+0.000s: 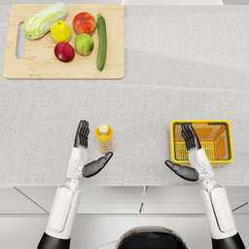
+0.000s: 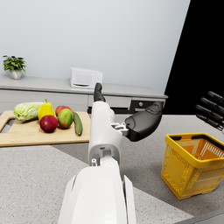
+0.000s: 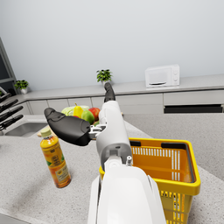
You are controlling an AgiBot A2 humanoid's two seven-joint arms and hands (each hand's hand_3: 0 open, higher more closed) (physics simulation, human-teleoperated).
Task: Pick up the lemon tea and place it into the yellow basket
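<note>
The lemon tea stands upright on the desk, cap up, long axis vertical. It sits between the left hand's extended fingers at 9 o'clock and thumb at 6 o'clock, apart from both: a pre-grasp bracket, judged. Left fingers apart, holding nothing. The yellow basket lies at 3 o'clock of the bottle, well apart, mouth up. The right hand hovers at the basket's near-left rim, fingers apart, holding nothing, possibly on standby.

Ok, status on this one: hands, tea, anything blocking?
Left hand and right hand open, holding nothing. Lemon tea upright on counter beside left hand, ungrasped. Yellow basket under right hand. Path between looks clear.
</note>
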